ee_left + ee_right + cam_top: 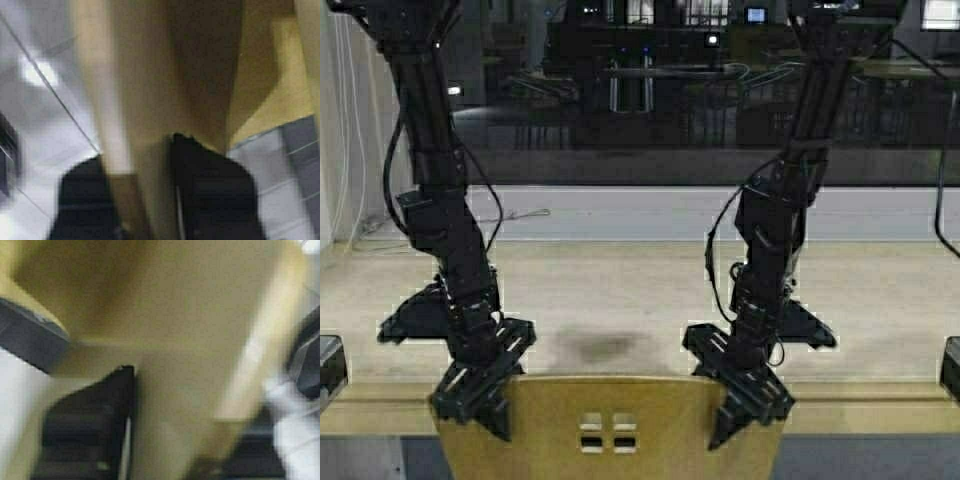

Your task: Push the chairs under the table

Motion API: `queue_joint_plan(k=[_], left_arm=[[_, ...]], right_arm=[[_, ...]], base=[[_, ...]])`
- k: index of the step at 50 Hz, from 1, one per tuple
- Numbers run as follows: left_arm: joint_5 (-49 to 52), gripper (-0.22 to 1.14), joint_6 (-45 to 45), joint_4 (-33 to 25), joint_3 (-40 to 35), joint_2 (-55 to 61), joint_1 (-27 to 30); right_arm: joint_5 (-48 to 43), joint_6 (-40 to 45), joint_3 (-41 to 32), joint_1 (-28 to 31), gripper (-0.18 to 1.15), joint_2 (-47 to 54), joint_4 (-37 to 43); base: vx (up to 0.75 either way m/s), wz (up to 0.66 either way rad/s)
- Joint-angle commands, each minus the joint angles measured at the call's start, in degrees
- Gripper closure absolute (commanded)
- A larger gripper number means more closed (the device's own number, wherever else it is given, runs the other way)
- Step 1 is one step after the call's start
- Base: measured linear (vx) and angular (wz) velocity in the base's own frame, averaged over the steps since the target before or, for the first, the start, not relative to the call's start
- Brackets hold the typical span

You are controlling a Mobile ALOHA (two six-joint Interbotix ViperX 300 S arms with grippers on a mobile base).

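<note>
One of the chairs (610, 410) shows only its yellow-tan backrest with four small square cutouts, at the bottom middle of the high view. It stands against the front edge of the pale wooden table (620, 290). My left gripper (475, 405) is at the backrest's left top corner and my right gripper (750, 410) at its right top corner. Both stand open astride the top edge. In the left wrist view the backrest (150, 100) runs between the black fingers (210, 190). The right wrist view shows the same wood (190, 340) beside one finger (90, 425).
Behind the table runs a pale ledge with a thin cable (520, 215), then a dark window wall. Dark boxy parts sit at the left (328, 365) and right (952, 368) edges. Grey floor (45, 125) shows below the chair.
</note>
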Motion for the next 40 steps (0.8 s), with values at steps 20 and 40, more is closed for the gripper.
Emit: queue_joint_plan(k=[20, 40], left_arm=[[1.76, 0.08, 1.76, 0.70, 12.39, -19.86, 0.26], [3.52, 0.08, 10.90, 1.32, 19.07, -49.04, 2.72]], right_arm=[[1.05, 2.20, 11.25, -2.20, 0.10, -17.31, -0.79], [-1.93, 1.32, 19.25, -2.90, 0.11, -46.41, -2.55]], base=[[0.00, 0.00], [0.00, 0.00]])
